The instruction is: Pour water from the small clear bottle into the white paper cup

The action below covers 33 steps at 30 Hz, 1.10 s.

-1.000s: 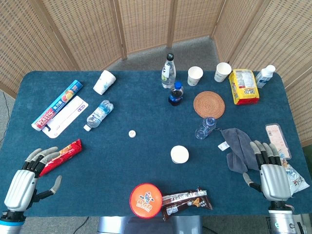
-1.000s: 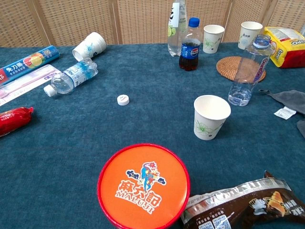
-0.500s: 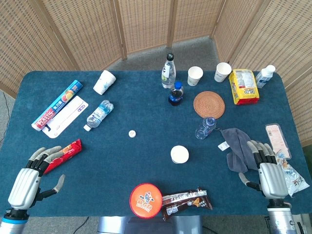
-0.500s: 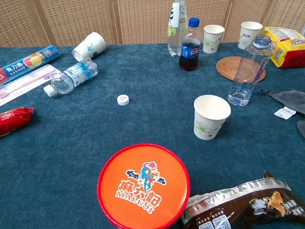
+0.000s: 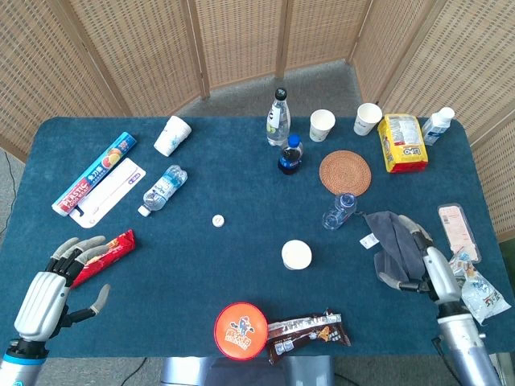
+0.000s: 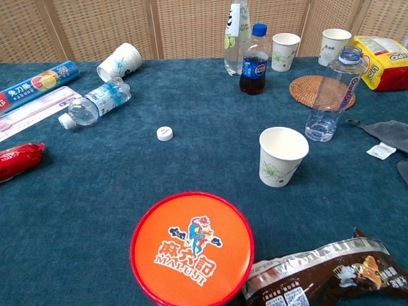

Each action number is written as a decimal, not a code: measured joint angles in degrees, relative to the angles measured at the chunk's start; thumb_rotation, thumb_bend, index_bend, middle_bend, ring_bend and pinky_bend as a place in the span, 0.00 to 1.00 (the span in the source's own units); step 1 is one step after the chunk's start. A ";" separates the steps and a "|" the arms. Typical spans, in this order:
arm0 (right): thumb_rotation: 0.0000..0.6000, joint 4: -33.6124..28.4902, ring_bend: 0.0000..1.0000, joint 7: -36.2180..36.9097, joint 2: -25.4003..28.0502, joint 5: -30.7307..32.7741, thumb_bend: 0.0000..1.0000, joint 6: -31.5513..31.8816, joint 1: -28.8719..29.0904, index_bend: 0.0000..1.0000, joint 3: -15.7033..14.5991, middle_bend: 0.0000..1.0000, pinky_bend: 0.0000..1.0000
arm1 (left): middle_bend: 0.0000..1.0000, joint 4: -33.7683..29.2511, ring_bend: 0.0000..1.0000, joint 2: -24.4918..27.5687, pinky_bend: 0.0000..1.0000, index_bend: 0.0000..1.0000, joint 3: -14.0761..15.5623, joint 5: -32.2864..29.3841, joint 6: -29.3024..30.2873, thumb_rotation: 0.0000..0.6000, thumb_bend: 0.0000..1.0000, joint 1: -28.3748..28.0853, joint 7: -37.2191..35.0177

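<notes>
Bottle uncapped, standing, not yet gripped

Bottle (image 6: 331, 95) is the small clear one, upright w/ cap off, little water showing at the bottom. Judged light, thin-walled, prob. soft and squeezable, smooth plastic so a bit slippery; open neck means any hard squeeze or tilt could spill. Best hold looks like mid-body, around the label band, fingers wrapped from the side, wrist free to tip.

Near to far from the right hand (image 5: 426, 265): it sits at the table's near right edge, turned edge-on, fingers apart and loosely curved, holding nothing, well above the grey cloth (image 5: 394, 241). Beyond the cloth, fwd and to the hand's left, stands the bottle. White paper cup (image 6: 282, 156) is upright further left of the hand, near the bottle but apart from it, mouth open. Farther still, behind the bottle, the woven coaster (image 5: 345, 171).

Left hand (image 5: 48, 293) is at the near left edge, fingers spread, empty, just beside the red snack pack (image 5: 105, 256), well apart from bottle and cup.

Loose white cap (image 6: 165, 132) lies mid-table.
</notes>
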 measured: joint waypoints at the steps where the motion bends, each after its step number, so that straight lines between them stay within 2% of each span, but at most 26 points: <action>1: 1.00 1.23 0.00 3.10 -0.04 0.04 0.13 -1.27 0.93 0.00 0.36 0.00 0.00 | 0.19 -0.25 0.18 0.14 0.10 0.21 -0.05 0.03 -0.13 0.77 0.48 -0.12 0.03; 7: 1.00 8.22 0.00 14.71 -1.46 0.26 0.09 -7.20 5.81 0.00 1.92 0.00 0.00 | 0.19 -1.75 0.18 1.09 0.10 0.21 -0.29 0.31 -0.52 0.77 0.48 -0.59 0.62; 10: 1.00 11.75 0.00 18.15 -2.95 0.33 0.10 -9.24 7.75 0.00 2.31 0.00 0.00 | 0.19 -2.21 0.18 1.35 0.10 0.21 -0.35 0.53 -0.43 0.78 0.48 -0.61 1.16; 33: 1.00 28.11 0.00 30.98 -11.03 -0.47 0.10 -18.86 17.17 0.00 1.17 0.00 0.00 | 0.19 -4.64 0.18 1.85 0.10 0.21 -0.83 0.93 -0.18 0.77 0.48 -0.65 4.21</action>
